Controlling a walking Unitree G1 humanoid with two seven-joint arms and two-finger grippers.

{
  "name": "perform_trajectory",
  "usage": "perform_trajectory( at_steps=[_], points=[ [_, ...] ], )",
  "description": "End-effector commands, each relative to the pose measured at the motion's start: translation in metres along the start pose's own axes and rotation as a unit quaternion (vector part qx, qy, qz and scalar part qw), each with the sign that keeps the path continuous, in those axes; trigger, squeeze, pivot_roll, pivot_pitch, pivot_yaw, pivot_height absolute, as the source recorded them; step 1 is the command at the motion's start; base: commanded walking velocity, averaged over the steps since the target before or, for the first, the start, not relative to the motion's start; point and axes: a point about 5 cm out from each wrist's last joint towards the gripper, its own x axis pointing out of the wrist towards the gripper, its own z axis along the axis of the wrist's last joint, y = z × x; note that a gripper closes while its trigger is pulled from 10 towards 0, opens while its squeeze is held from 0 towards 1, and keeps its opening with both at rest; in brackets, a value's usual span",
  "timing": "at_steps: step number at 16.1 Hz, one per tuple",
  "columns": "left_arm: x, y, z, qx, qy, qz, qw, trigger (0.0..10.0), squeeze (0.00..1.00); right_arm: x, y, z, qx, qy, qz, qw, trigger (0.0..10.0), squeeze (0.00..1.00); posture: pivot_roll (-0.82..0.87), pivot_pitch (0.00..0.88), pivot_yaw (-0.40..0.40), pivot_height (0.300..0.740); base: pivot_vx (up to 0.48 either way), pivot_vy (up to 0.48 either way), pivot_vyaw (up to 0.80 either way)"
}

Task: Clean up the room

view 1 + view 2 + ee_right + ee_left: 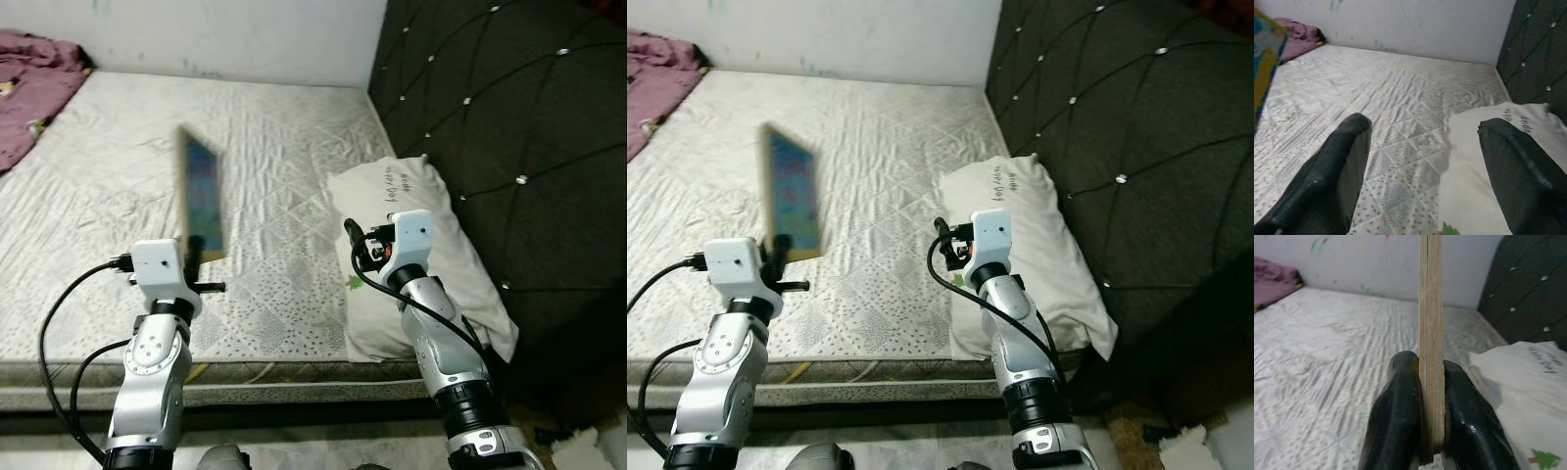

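My left gripper is pinching the lower edge of a thin wooden board, its two glossy black fingers pressed flat against either face. The board stands upright above the gripper and rises out over the mattress, not touching it. Edge-on from my wrist it shows pale layered plywood with a straight grain; from my head camera its broad face is a colourful printed picture, blue and yellow with a tan border, and slightly blurred.

The mattress below is a wide rectangle of grey-white quilted fabric, stitched in diamond patterns with small speckles, and wrinkled in places. At its far left corner lies a crumpled purple blanket against the plain white wall.

Further right, my right gripper hangs with its fingers spread wide apart, holding nothing. It hovers high above the near edge of the mattress, beside a white pillow. The pillow is soft and rumpled, printed with small dark lettering and a little green tree, and it lies on the right end of the mattress, leaning against the headboard. The headboard is dark padded upholstery, tufted in diamonds with shiny studs at the crossings.

The board is well apart from my right gripper and from the pillow.
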Motion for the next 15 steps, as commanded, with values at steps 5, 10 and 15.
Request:
perform_trajectory(
  at_steps=[5, 10, 15],
  points=[
    [0.002, -0.009, 0.012, 0.002, -0.049, 0.001, 0.999, 10.0, 0.0, 0.0, -0.009, 0.002, 0.008, -0.002, -0.017, 1.0, 10.0, 0.0, 0.09, 0.0, -0.074, 0.74, 0.0, 0.0, 0.0],
    [0.001, -0.004, 0.007, -0.027, -0.039, 0.033, 0.998, 10.0, 0.0, 0.0, -0.007, 0.0, 0.033, 0.002, -0.017, 0.999, 10.0, 0.0, 0.1, 0.0, -0.091, 0.74, 0.0, 0.0, 0.0],
    [0.007, -0.006, 0.013, -0.074, -0.053, 0.021, 0.996, 10.0, 0.0, 0.014, -0.012, 0.023, 0.06, -0.027, -0.026, 0.998, 10.0, 0.0, 0.07, 0.0, -0.074, 0.74, 0.0, 0.0, 0.0]
  ],
)
